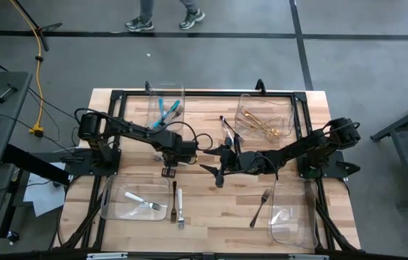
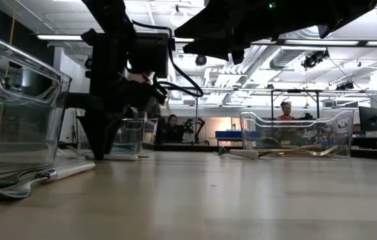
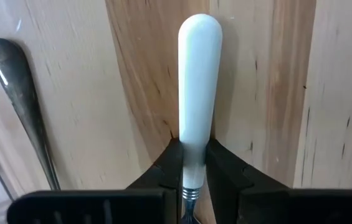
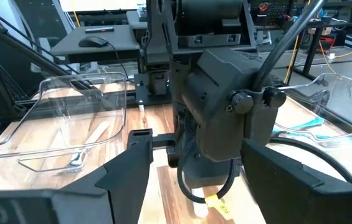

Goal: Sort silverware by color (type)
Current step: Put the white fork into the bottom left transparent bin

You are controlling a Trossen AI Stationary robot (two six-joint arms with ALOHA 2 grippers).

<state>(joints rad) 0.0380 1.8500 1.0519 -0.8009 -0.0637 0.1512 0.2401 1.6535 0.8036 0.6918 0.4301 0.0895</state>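
The left gripper (image 3: 191, 180) is clamped on a white-handled utensil (image 3: 199, 87) near table centre. Lift it vertically before traversing, keeping the handle level. The white-handled bin (image 1: 128, 202) lies toward 7 o'clock from the grip point. The right gripper (image 1: 222, 170), jaws wide, waits just beside it at 3 o'clock; clear it first.

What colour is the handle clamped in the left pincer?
White: a smooth rounded white utensil handle, clearest in the left wrist view.
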